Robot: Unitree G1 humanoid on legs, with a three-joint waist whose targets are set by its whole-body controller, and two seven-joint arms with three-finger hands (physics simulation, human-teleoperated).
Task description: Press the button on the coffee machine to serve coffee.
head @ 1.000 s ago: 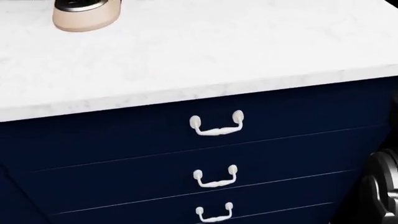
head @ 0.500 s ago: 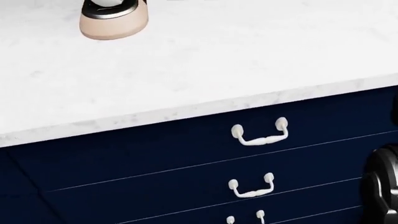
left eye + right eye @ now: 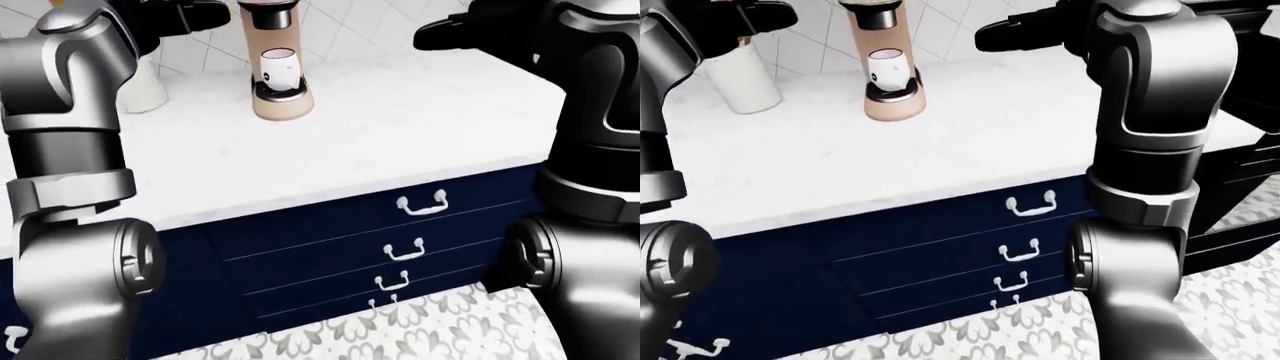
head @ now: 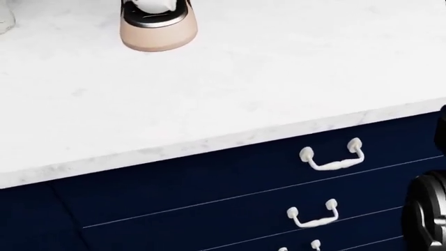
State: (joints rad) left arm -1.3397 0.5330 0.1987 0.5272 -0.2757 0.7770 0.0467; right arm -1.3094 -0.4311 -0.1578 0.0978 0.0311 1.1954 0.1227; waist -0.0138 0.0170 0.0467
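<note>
The beige coffee machine (image 3: 275, 60) stands on the white marble counter (image 3: 400, 127) near the tiled wall, with a white cup (image 3: 278, 66) on its drip tray. Its top is cut off by the picture edge, so no button shows. The head view holds only its base (image 4: 158, 31). My left hand (image 3: 195, 15) is raised at the upper left, its black fingers stretched toward the machine but apart from it. My right hand (image 3: 1015, 31) is raised to the machine's right, fingers stretched toward it, also apart. Both hands are empty.
A white cylinder container (image 3: 735, 79) stands left of the machine. Navy drawers with white handles (image 4: 332, 155) run below the counter edge. A dark appliance (image 3: 1250, 165) adjoins the counter at the right of the right-eye view. The floor (image 3: 450, 322) is patterned tile.
The whole head view has shifted: the machine's base, counter edge and drawer handles slid right and down in the picture, so the camera moved. More of the base shows now.
</note>
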